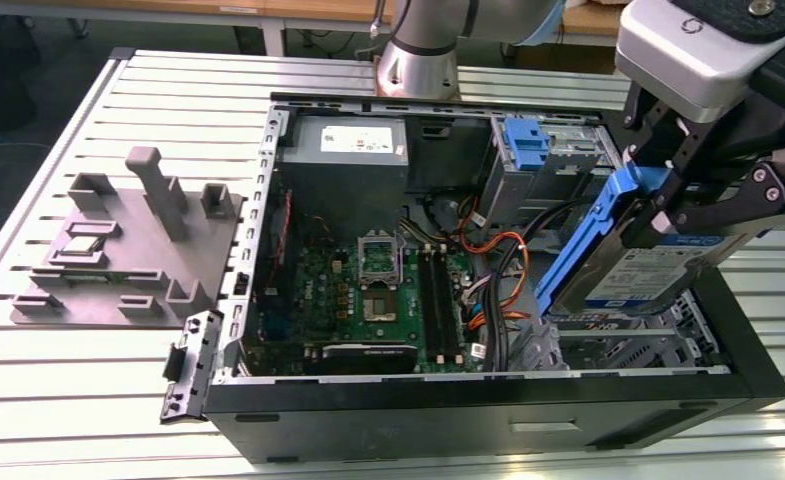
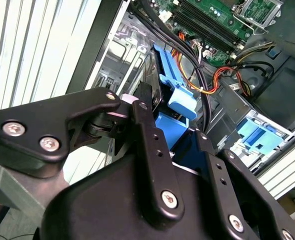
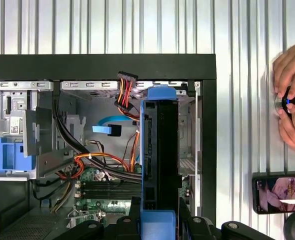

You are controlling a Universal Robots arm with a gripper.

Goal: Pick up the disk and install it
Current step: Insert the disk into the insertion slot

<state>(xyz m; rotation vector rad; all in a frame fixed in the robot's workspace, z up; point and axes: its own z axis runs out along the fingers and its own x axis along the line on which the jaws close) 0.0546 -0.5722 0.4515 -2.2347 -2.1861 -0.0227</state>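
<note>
1. Black gripper (image 2: 172, 117) linkage sits closest to the lens in the second wrist view. Its jaws are clamped on the disk (image 2: 167, 75), pressing the blue carrier from both sides (no gap shows between finger and plastic).
2. At the exterior view's right, about mid-height, the gripper (image 1: 672, 215) holds the disk (image 1: 639, 275) tilted on edge with its label toward the camera. The disk hangs over the lower right corner of the open computer case (image 1: 499, 400).
3. The step in hand, I judge, is bringing the disk to the drive bay (image 1: 619, 345), the metal cage just beneath it. Whether the carrier's lower edge already touches the cage I cannot tell.
4. Doing it well means squaring the disk to the cage. In the first wrist view the disk (image 3: 160, 145) runs parallel to the case's side wall, which looks right. The lean seen in the exterior view would have to match the bay's rails.
5. Orange cables (image 1: 506, 270) loop just beside the cage, toward the frame's middle, and could catch the carrier's edge, so a slow, straight approach seems wise.
6. A firm hold matters too, since a plastic carrier (thin, probably springy) may flex or slip if it meets resistance.
7. A person's hands (image 3: 292, 100) are over the table (image 3: 237, 30) outside the case, well apart from the disk.
</note>
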